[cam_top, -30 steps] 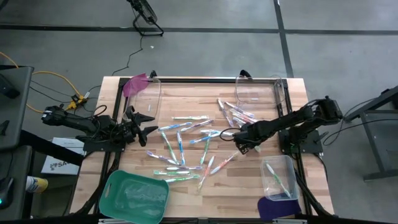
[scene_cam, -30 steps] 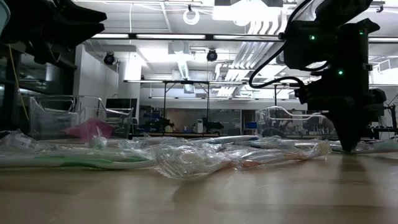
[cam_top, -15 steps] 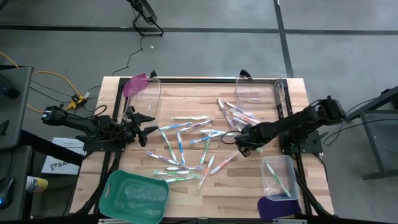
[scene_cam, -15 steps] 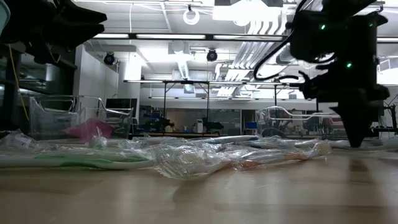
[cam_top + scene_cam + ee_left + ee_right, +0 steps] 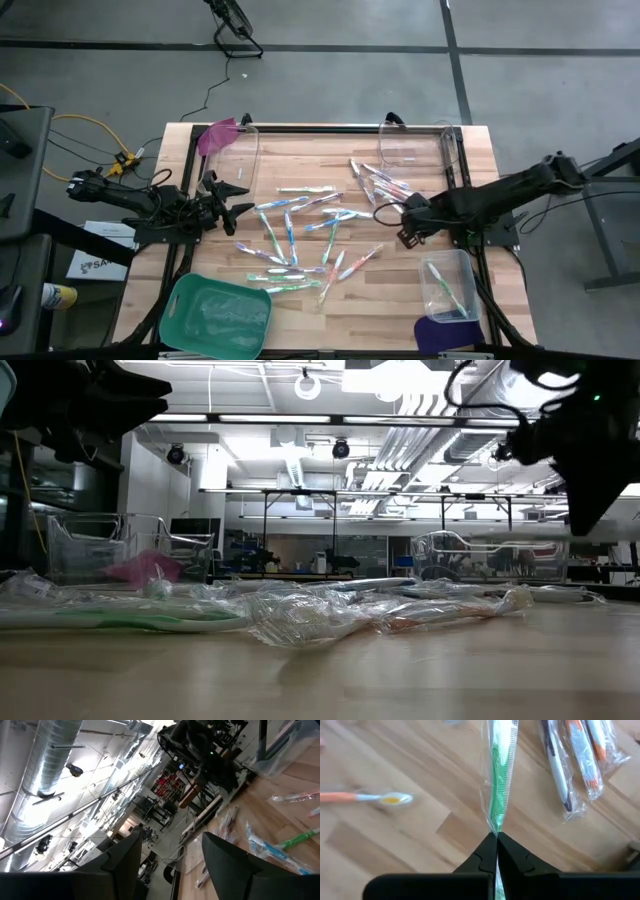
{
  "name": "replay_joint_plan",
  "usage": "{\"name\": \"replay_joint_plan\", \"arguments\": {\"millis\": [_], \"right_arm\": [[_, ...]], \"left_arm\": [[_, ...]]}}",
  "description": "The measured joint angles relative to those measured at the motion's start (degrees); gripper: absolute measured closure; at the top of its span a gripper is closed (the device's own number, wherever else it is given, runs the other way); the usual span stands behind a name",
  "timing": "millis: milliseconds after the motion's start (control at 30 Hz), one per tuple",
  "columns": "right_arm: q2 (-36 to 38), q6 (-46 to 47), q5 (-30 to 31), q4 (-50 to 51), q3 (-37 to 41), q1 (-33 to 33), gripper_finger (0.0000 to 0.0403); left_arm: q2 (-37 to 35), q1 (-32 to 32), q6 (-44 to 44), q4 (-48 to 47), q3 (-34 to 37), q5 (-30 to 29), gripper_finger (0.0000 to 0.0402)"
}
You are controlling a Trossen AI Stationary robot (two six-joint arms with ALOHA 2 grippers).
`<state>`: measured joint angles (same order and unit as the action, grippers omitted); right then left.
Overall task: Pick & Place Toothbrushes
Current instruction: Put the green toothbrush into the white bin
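Observation:
Several wrapped toothbrushes (image 5: 300,235) lie scattered flat on the middle of the wooden table (image 5: 330,310); the low view shows them as a crumpled row (image 5: 300,615). My right gripper (image 5: 408,224) hovers right of the pile, pointing steeply down, shut on a green toothbrush (image 5: 499,780) in clear wrap. In the low view that gripper (image 5: 585,520) hangs high at the right. At the table's left side my left gripper (image 5: 238,205) waits open, raised above the table, with nothing between its fingers (image 5: 122,865). My right gripper pinches one end of the green toothbrush's clear wrapper (image 5: 495,831) between its two fingertips (image 5: 485,852). The fingers come from above, slanting down, in line with the brush. The brush reaches away from the fingertips over the table; whether its far end is clear I cannot tell.
A clear bin (image 5: 447,285) with one green toothbrush stands at the near right, with a purple lid (image 5: 445,335) beside it. Clear bins stand at the far right (image 5: 415,145) and the far left (image 5: 240,155), the latter with a pink lid (image 5: 217,135). A green tray (image 5: 215,315) stands at the near left.
My right gripper has risen from the table top and drawn toward the table's right edge, tipping more steeply down. The pile of toothbrushes lies as before.

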<state>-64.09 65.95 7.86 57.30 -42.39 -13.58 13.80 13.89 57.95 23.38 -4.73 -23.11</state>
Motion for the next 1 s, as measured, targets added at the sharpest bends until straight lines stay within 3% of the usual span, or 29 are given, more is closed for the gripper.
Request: {"name": "replay_joint_plan", "arguments": {"millis": [433,1000], "right_arm": [[10.77,-2.89,-7.02,-0.06,0.00,-1.60,0.0399],[12.46,23.13,-8.49,-0.62,0.00,-23.72,0.0399]], "left_arm": [[0.00,0.00,-0.39,0.00,0.00,0.00,0.0199],[-0.01,0.00,-1.27,-0.42,-0.01,-0.02,0.0199]]}}
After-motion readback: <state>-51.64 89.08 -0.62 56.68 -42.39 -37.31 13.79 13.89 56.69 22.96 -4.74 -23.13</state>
